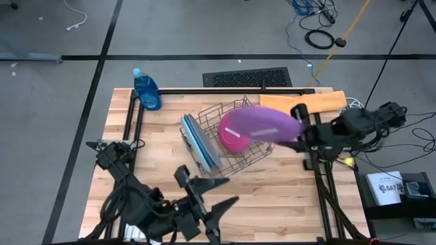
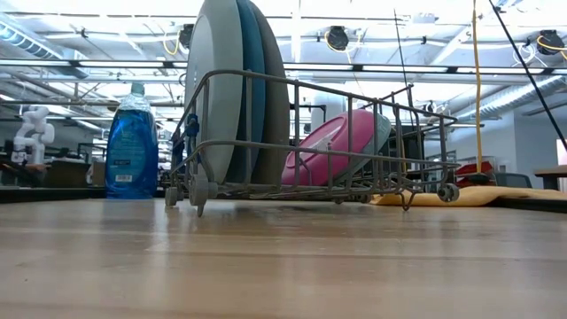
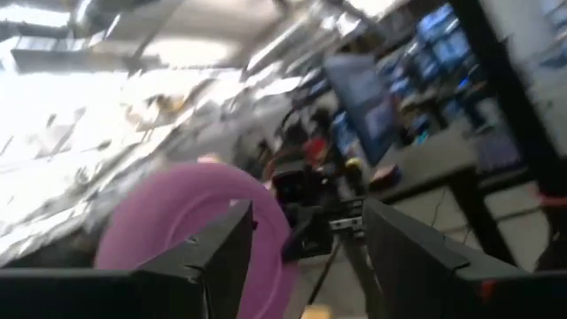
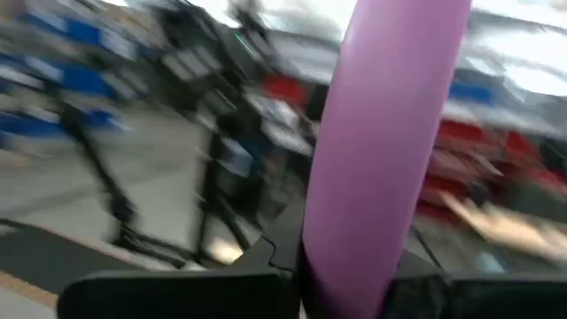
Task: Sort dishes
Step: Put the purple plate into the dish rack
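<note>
- The purple plate [image 1: 262, 124] looks light, stiff and smooth, so it probably slips easily; the rim is the sensible place to take it, since the flat face offers nothing to pinch.
- The right gripper [image 1: 302, 131] does just that: its fingers are pressed together on the plate's edge, and the right wrist view shows the plate [image 4: 381, 142] standing up on edge out of the jaws.
- The plate hangs in the air over the right part of the wire dish rack [image 1: 225, 139], above the magenta plate [image 1: 234, 136] that leans inside it.
- 3 large plates [image 2: 232, 89] stand upright in the rack's left end, grey outermost.
- The right arm reaches in level from the table's right side, wrist turned toward the rack.
- The left gripper [image 1: 216, 207] hovers near the table's front edge, well apart from the rack, fingers spread and empty, pointing toward the plate.
- A thin rim grip may let the plate swivel.
</note>
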